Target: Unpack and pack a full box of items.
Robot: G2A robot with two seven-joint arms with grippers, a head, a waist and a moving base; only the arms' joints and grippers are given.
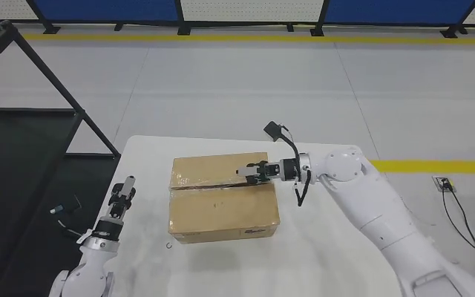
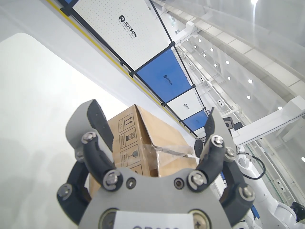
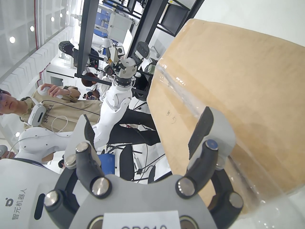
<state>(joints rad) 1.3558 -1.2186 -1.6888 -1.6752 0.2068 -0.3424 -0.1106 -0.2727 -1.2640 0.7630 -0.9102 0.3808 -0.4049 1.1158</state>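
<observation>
A brown cardboard box [image 1: 223,199] lies shut in the middle of the white table [image 1: 326,252], with clear tape along its top seam. My right gripper [image 1: 249,173] hovers open over the right half of the seam; in the right wrist view, the right gripper [image 3: 145,132] has one finger [image 3: 202,129] over the box [image 3: 226,77] top. My left gripper [image 1: 122,194] stands open near the table's left edge, pointing up and toward the back of the table. In the left wrist view the left gripper [image 2: 155,125] frames the box [image 2: 143,132], whose tape [image 2: 166,150] looks torn.
A black metal frame [image 1: 52,89] stands on the floor left of the table. A small dark ring [image 1: 170,246] lies on the table by the box's near left corner. Blue and white panels [image 1: 252,9] line the back of the room.
</observation>
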